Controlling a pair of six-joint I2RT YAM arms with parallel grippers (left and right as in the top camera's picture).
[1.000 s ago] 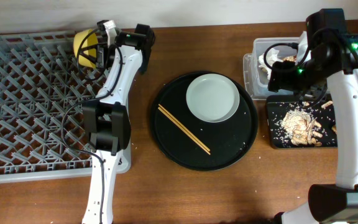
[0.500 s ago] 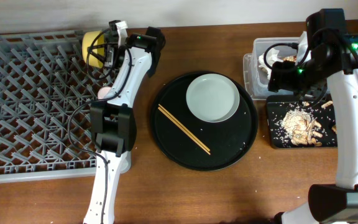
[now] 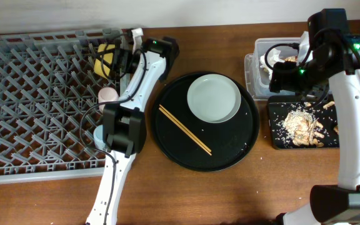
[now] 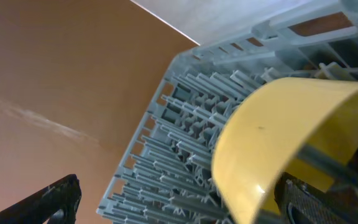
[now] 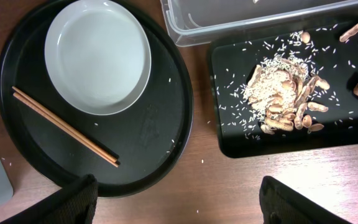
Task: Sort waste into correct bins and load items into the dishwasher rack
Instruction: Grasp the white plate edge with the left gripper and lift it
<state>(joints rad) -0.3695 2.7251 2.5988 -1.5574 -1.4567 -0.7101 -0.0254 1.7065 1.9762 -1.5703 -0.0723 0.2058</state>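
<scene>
Yellow bowl (image 4: 278,137) sits tilted on its side among the pegs at the far right corner of the dishwasher rack (image 3: 36,100), open face turned right. Left gripper (image 4: 182,199) is right at it with fingers spread wide: one finger is against the bowl's rim (contact cannot be confirmed), the other well clear to the side, nothing clamped. Pink cup (image 3: 107,95) stands in the rack just nearer than the bowl, along the right edge. Plate (image 5: 98,56), pale grey and empty, rests on the far side of the round black tray (image 5: 160,124) at the table's (image 5: 229,186) centre; chopsticks (image 5: 64,124) lie side by side on the same tray, near-left of the plate, running diagonally. Clear tub (image 3: 255,75) at far right holds crumpled white paper (image 3: 274,57). Black rectangular tray (image 5: 229,137) lies just nearer than the tub and carries food scraps (image 5: 284,93), with rice grains scattered around the heap. Right gripper (image 5: 182,199) hangs above this right-hand area, fingers wide apart and empty.
</scene>
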